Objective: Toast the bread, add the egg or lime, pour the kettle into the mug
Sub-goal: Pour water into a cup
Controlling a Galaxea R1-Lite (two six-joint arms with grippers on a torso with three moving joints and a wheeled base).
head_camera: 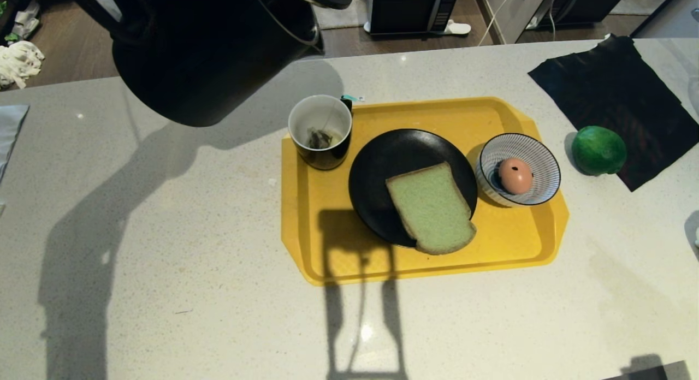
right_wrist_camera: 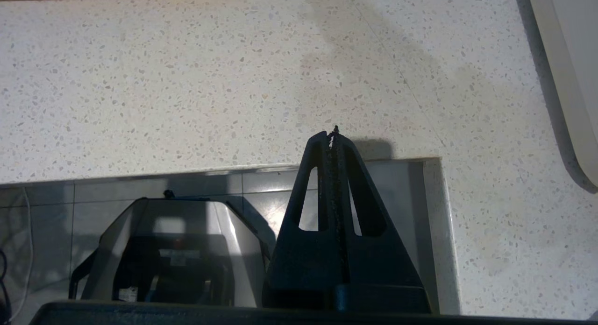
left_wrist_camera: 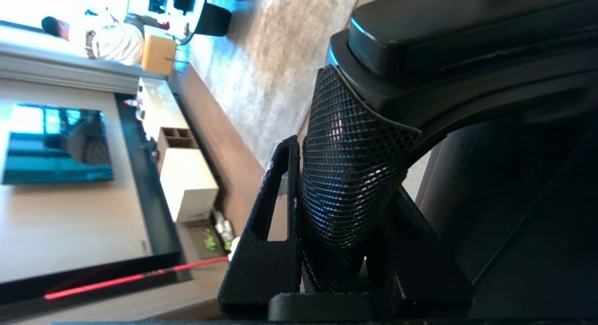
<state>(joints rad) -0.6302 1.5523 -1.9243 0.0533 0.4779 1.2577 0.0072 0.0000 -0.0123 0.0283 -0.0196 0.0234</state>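
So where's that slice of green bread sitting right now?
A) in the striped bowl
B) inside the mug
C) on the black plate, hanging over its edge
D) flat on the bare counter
C: the bread lies on the black plate, one corner overhanging its rim above the yellow tray.

The speckled counter [head_camera: 164, 292] and yellow tray [head_camera: 322, 249] are viewed from above by the head camera, angled forward and down, with the tilted kettle [head_camera: 213, 52] looming very close at the upper left. From the left wrist camera, the kettle's textured handle [left_wrist_camera: 345, 175] is seen at very close range, clamped in the left gripper [left_wrist_camera: 327, 250], with a rotated room behind. The right wrist camera is aimed down at the counter's near edge past the closed right gripper [right_wrist_camera: 334, 138]; only the counter and a sliver of tray are shared with the head view.
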